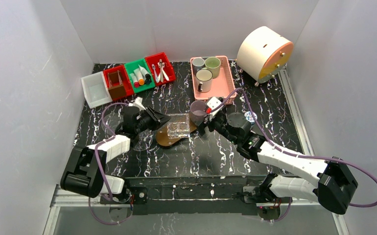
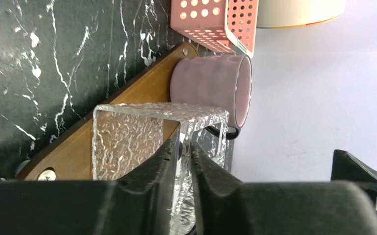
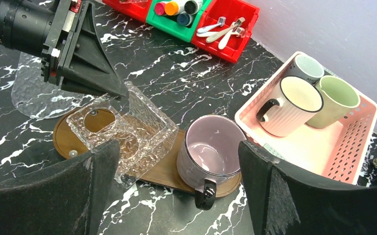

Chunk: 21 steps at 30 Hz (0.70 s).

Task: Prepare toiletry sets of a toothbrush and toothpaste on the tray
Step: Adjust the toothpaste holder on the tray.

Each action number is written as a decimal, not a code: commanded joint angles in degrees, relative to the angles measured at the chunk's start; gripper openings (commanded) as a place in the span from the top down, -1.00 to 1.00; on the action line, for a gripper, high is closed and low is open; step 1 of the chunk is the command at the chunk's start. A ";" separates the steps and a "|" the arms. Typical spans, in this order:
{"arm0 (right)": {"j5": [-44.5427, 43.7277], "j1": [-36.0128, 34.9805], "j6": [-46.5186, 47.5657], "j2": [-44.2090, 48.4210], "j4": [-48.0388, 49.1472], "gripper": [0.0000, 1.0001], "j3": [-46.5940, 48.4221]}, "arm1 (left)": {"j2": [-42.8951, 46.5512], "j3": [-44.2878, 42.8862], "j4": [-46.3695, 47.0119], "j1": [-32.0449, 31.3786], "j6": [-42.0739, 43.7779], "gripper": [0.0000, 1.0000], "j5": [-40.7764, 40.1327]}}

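The tray (image 1: pixel 166 140), a dark-brown wooden board with rounded ends, lay slantwise on the black marbled counter (image 1: pixel 201 156) between the two arms, just in front of the pink basket (image 1: pixel 224 88). A purple mug (image 1: pixel 197 111) stood upright on the tray's far end, beside the basket, with its dark handle facing the right arm. Next to the mug, over the middle of the board, sat a clear, ripple-textured square box (image 1: pixel 179 125). The left claw (image 1: pixel 159 119) was closed on the near wall of that box; the left wrist view showed the clear wall pinched between the two black fingers (image 2: pixel 169 164), with the box (image 2: pixel 128 142), the tray (image 2: pixel 79 147) and the mug (image 2: pixel 206 83) beyond. The right claw (image 1: pixel 207 113) hung spread wide above the mug and held nothing; in its own view the two dark fingers (image 3: pixel 93 196) framed the mug (image 3: pixel 211 152), the board (image 3: pixel 167 172) and the box (image 3: pixel 128 132). Inside the basket stood a white mug (image 1: pixel 203 78), a green mug (image 1: pixel 212 65) and a grey mug (image 1: pixel 198 62). Along the back left, a green bin (image 1: pixel 138 74) held small tubes with coloured caps (image 3: pixel 176 7), flanked by red bins (image 1: pixel 160 68) and, at the end of the row, a white bin (image 1: pixel 94 89). A cream drum (image 1: pixel 264 51) stood at the far right corner.
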State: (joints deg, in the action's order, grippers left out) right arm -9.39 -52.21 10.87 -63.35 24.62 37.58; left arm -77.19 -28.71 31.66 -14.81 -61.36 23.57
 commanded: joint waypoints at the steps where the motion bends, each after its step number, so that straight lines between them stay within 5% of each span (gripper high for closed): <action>1: 1.70 0.00 0.21 0.51 3.34 -0.97 -0.57 | 0.99 4.33 7.11 -0.25 -4.66 0.76 1.18; 7: 2.30 0.06 0.61 0.61 3.24 -0.97 -0.58 | 5.36 8.83 9.85 -0.30 -7.42 0.99 -3.49; 21: 2.75 0.02 0.57 0.28 4.09 -0.97 -1.15 | 9.51 16.02 20.00 -4.18 -15.33 1.00 -16.17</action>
State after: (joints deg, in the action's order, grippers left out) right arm -7.07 -52.21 10.92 -63.35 25.19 36.93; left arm -68.93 -13.91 48.10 -17.30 -74.63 14.15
